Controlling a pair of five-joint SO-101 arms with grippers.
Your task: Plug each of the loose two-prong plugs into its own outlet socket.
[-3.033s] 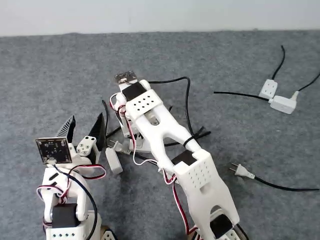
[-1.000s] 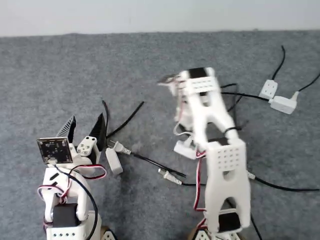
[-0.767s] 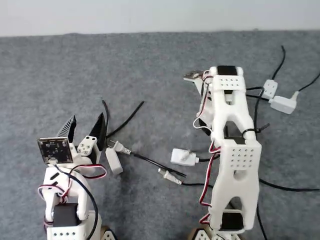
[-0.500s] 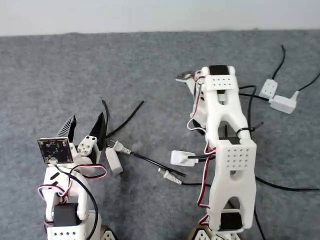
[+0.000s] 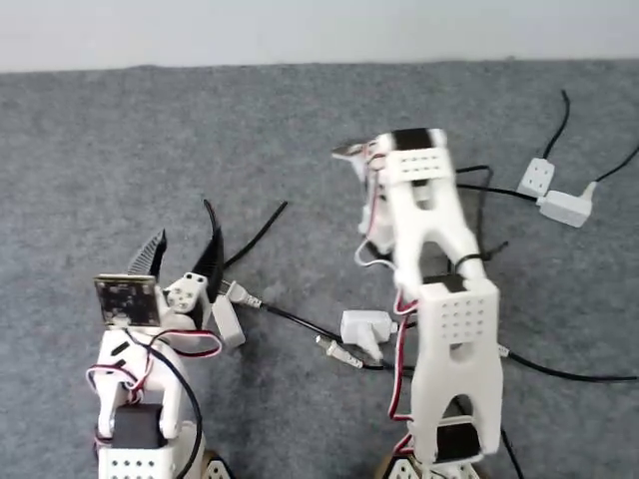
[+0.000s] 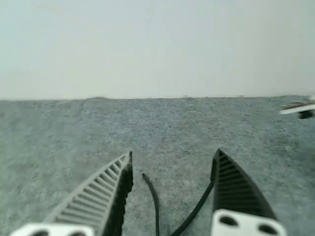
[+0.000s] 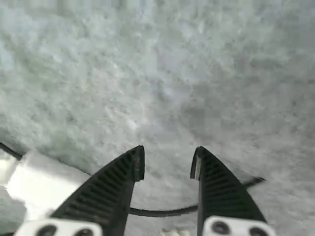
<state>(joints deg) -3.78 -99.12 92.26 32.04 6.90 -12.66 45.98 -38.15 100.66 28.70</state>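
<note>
The left claw (image 5: 182,261) is sitting at the front left of the grey surface (image 5: 120,150). Its two black fingers are spread wide and gripping nothing. Its wrist view is showing two black cords (image 6: 153,196) lying on the surface between them. A near plug (image 5: 233,291) is lying just beside the finger nearer the other arm, with its cord running off toward that arm. A small white block (image 5: 227,321) is lying right next to this plug.

The right arm (image 5: 439,289) is stretching out over the middle of the surface. The right claw (image 7: 168,156) is released, with its fingers apart over bare surface and holding nothing. A pale block (image 7: 42,184) is lying close beside one finger.

Beside the right arm, a middle socket (image 5: 364,324) is lying near a middle plug (image 5: 334,349), the two not joined. A right plug (image 5: 499,349) is peeking out on the arm's other side. Well apart, at the far right, a far socket (image 5: 537,178) and a white adapter (image 5: 566,208) are lying just beside each other.
</note>
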